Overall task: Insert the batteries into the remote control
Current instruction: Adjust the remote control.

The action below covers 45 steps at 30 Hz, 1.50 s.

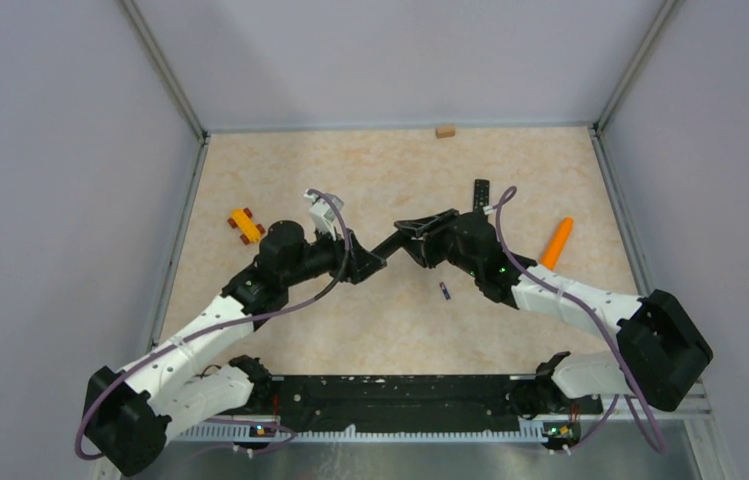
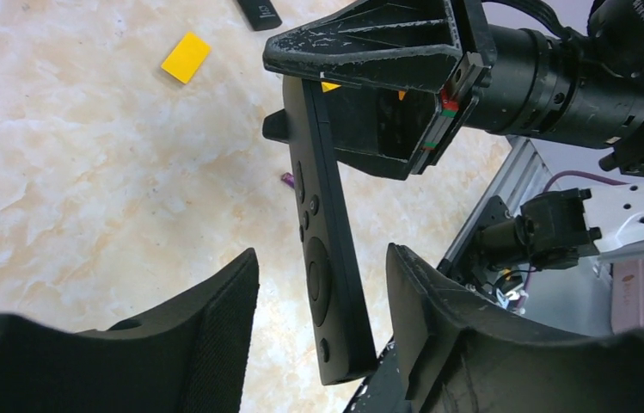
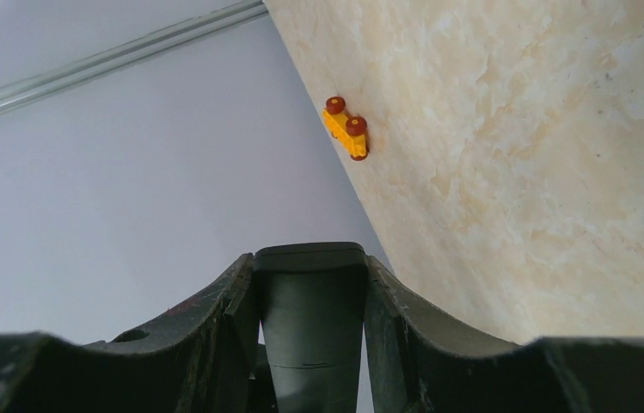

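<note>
1 battery (image 2: 287, 179) partly hidden (behind remote (image 2: 324, 284)), tiny

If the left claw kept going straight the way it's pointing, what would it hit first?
The remote, standing right between its fingers; just behind that, likely the right claw holding it.

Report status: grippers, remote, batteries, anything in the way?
Right gripper shut on remote. Left gripper open around its free end. One battery loose on table. No obstruction seen.

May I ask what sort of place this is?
Probably an enclosed robot test cell: plain walls box in a marble-look table, a left arm and right arm are bolted at its near edge, and a toy car lies on it.
</note>
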### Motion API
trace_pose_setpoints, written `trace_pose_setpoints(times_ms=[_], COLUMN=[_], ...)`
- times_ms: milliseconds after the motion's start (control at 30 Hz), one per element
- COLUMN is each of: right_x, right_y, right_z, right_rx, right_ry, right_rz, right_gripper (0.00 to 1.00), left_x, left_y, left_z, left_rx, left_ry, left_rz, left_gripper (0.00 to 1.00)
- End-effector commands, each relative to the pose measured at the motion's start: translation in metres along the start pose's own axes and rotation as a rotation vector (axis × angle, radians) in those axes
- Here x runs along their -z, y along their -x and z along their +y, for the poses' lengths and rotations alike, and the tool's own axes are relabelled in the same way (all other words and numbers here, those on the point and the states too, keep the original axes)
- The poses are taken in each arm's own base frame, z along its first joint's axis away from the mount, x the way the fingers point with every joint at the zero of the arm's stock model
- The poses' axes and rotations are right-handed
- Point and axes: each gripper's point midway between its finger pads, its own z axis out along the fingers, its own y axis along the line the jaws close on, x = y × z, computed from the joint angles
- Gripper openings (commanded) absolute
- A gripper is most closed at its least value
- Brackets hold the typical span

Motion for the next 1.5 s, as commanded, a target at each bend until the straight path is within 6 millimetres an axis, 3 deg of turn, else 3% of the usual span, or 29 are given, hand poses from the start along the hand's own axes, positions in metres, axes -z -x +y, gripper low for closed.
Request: trace_pose_setpoints(times_ms=[0,333,433,500,633,767,933,1067,1267,1467], right_x=[0.001,0.001,0.002,0.003,0.013,0.035,0.06,0.08,0.112,0.115], right_y=[-0.01,-0.014,-0.014,-0.013,-0.009,-0.008,-0.01,-0.028,-0.056,-0.06], right_z=[0.014,0.01,0.007,0.005,0.01,0.018,0.017,0.006,0.026,0.035], right_rx=[-0.057,-0.06,-0.044,-0.007,0.178,0.414,0.725,1.008,1.152,1.182], right_ry=[0.045,0.037,0.034,0.03,0.078,0.232,0.363,0.452,0.665,0.696], right_rz=[0.036,0.062,0.061,0.058,0.043,0.087,0.213,0.367,0.51,0.529], right_gripper=[0.15,0.16,0.22,0.37,0.81,0.94,0.98,0.98,0.96,0.8], left_x=[-0.003,-0.01,-0.011,-0.012,-0.01,-0.004,0.008,0.021,0.037,0.048], left_y=[0.011,0.005,0.006,0.007,0.009,0.008,0.008,0.011,0.017,0.019], left_z=[-0.002,-0.003,-0.003,-0.002,-0.003,-0.014,-0.039,-0.054,-0.066,-0.076], left_rx=[-0.025,0.02,0.023,0.023,0.03,0.014,0.009,-0.018,-0.012,-0.016], left_ry=[-0.002,-0.023,-0.02,-0.016,0.005,-0.025,-0.147,-0.243,-0.379,-0.486], left_rz=[-0.058,-0.041,-0.043,-0.04,-0.017,0.056,0.162,0.223,0.277,0.292], left_gripper=[0.56,0.32,0.14,0.0,0.0,0.0,0.0,0.0,0.0,0.0])
